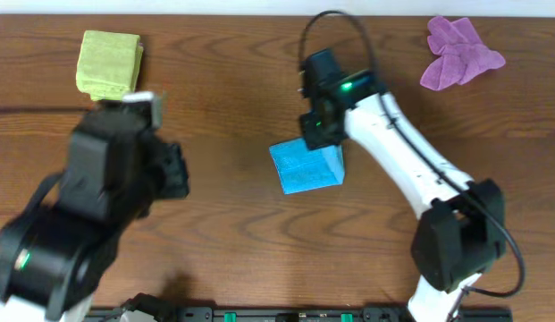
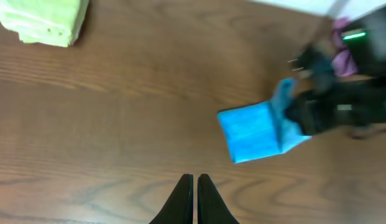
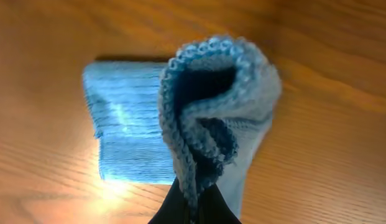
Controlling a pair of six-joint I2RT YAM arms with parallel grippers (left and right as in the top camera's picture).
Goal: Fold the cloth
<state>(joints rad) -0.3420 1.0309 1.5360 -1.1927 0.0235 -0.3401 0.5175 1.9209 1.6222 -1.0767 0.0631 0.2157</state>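
Right end effector [image 3: 194,198] pinched the blue cloth [image 1: 306,167]; left end effector [image 2: 194,186] was closed, empty. Green cloth [image 1: 108,63] lay at ten o'clock.

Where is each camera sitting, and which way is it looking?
Overhead: above the table, looking straight down; shows the left arm, right arm, blue cloth, green cloth and purple cloth.
Left wrist: on the left arm, looking down past its shut left tool toward the blue cloth and right arm.
Right wrist: on the right arm, looking down close at its right tool pinching the cloth's lifted edge.
Shared: all three see the blue cloth.
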